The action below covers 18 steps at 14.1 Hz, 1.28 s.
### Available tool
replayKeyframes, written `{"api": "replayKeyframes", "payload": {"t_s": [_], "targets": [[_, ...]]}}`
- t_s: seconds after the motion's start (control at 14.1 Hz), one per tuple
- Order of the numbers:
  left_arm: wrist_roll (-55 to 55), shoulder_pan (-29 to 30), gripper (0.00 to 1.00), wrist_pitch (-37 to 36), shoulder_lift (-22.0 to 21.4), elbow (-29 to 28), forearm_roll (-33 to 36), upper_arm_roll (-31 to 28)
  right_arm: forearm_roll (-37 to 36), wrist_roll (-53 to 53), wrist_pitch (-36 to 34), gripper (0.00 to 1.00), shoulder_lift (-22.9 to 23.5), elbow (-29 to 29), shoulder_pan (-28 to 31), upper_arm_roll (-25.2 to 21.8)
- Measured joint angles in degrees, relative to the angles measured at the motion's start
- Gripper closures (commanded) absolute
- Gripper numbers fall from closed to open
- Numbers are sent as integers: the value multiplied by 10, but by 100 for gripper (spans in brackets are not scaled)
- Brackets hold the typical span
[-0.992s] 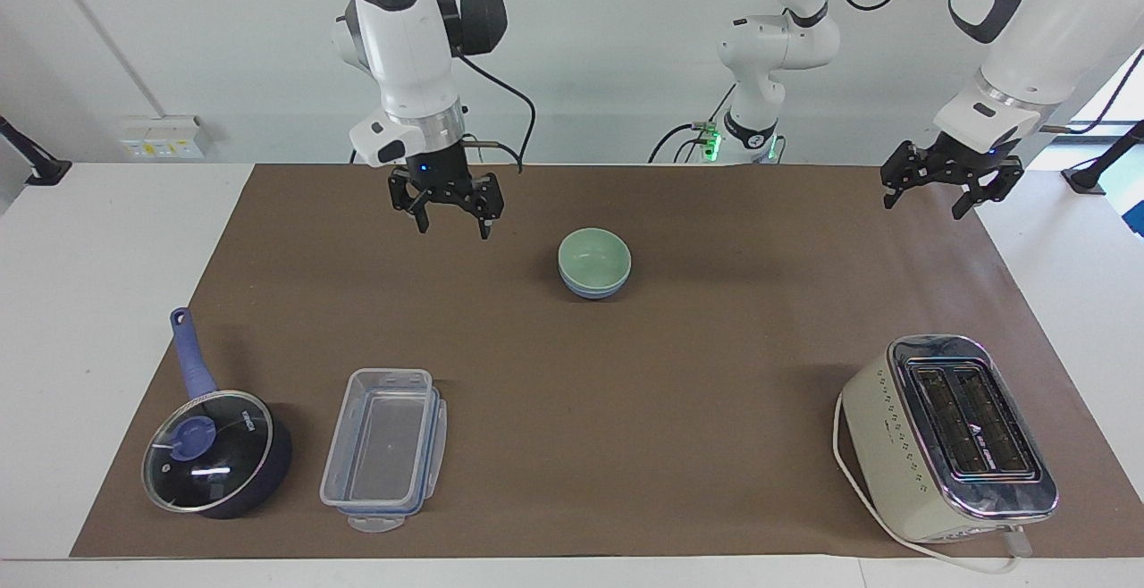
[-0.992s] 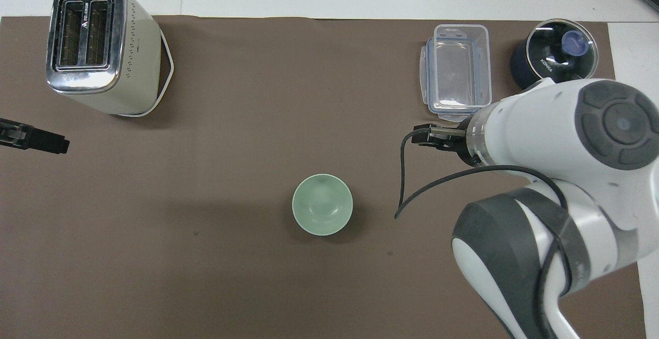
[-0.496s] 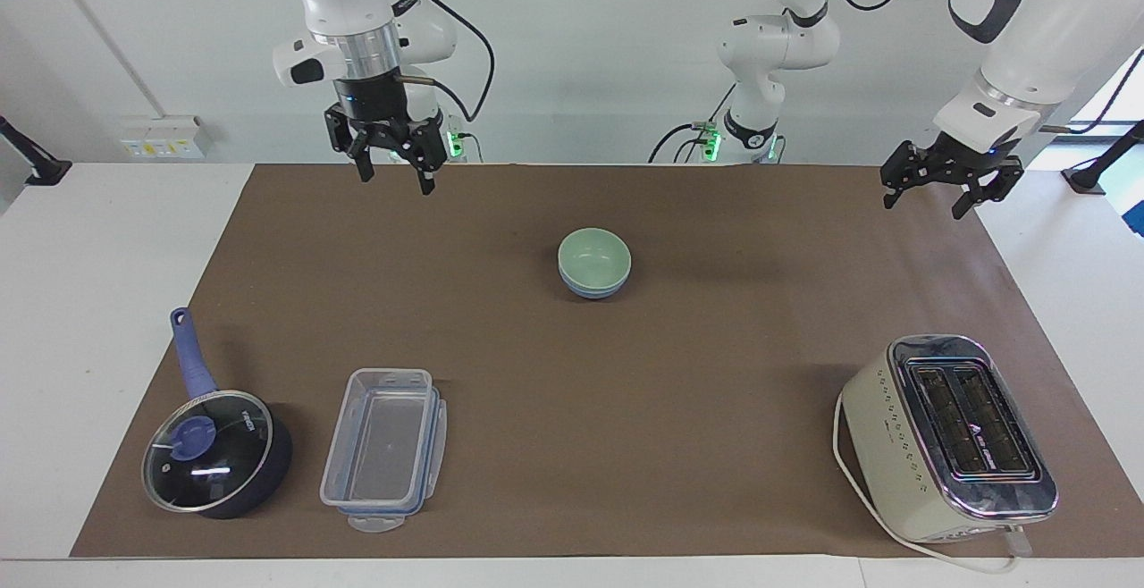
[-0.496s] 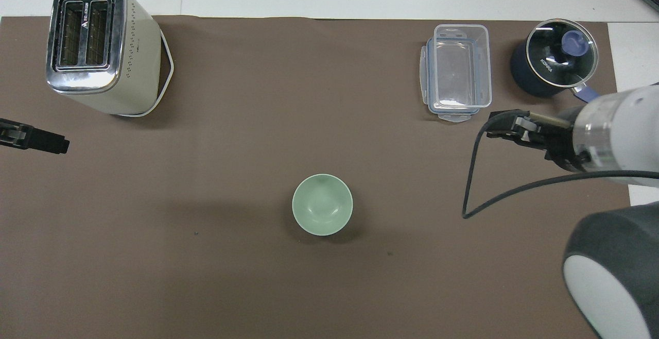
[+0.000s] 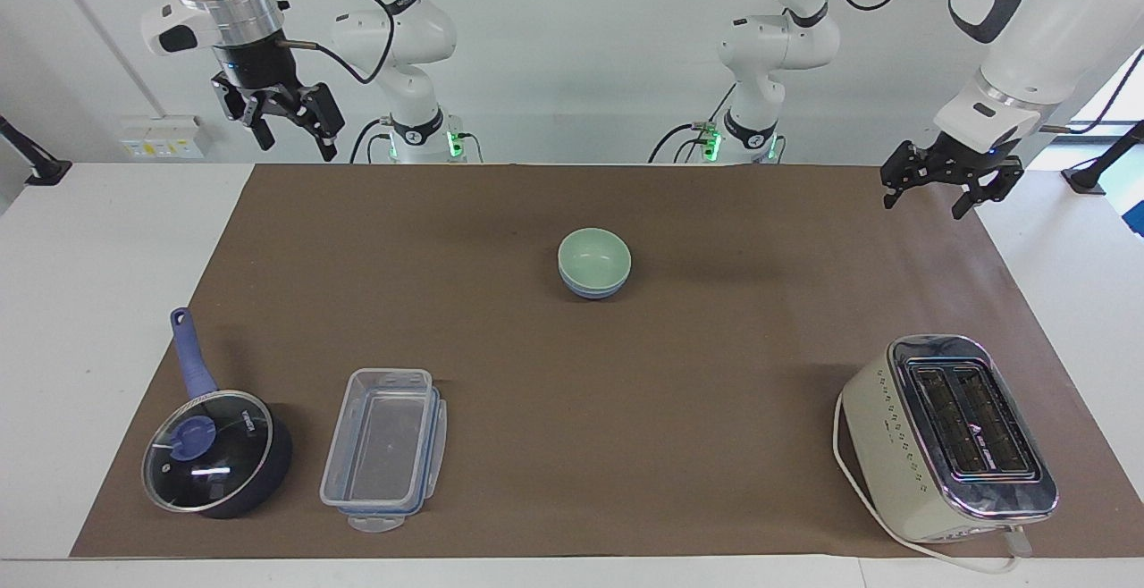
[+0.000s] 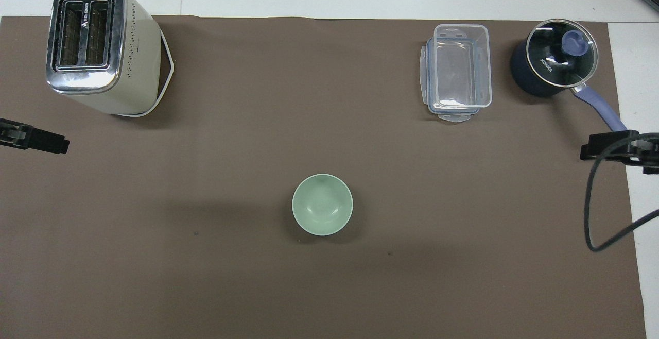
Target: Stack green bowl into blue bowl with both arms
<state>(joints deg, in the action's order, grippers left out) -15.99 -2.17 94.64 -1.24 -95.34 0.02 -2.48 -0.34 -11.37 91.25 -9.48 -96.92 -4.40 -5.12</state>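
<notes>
Facing view: one pale mint green bowl [image 5: 593,256] sits nested in one periwinkle blue bowl [image 5: 590,288], mid-surface, toward the robots' edge; the right tool [image 5: 288,128] hangs spread apart over its robot-side corner, the left tool [image 5: 947,184] spread apart over its own. Overhead view: only the green bowl [image 6: 322,204] shows, hiding the other; one toaster [image 6: 98,45], one clear container [image 6: 457,71], one saucepan [image 6: 556,58] line the edge farthest from the robots.

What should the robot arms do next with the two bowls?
Probably nothing more than park. The green bowl already sits inside the blue bowl. The right gripper and the left gripper both hang open and empty near the table's ends.
</notes>
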Motion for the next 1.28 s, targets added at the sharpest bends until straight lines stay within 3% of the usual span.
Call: {"api": "replayKeyframes", "payload": {"t_s": [1.28], "targets": [[0, 0, 0, 0, 0, 0, 0, 0, -10, 85, -45, 0, 21, 41, 10, -4]]}}
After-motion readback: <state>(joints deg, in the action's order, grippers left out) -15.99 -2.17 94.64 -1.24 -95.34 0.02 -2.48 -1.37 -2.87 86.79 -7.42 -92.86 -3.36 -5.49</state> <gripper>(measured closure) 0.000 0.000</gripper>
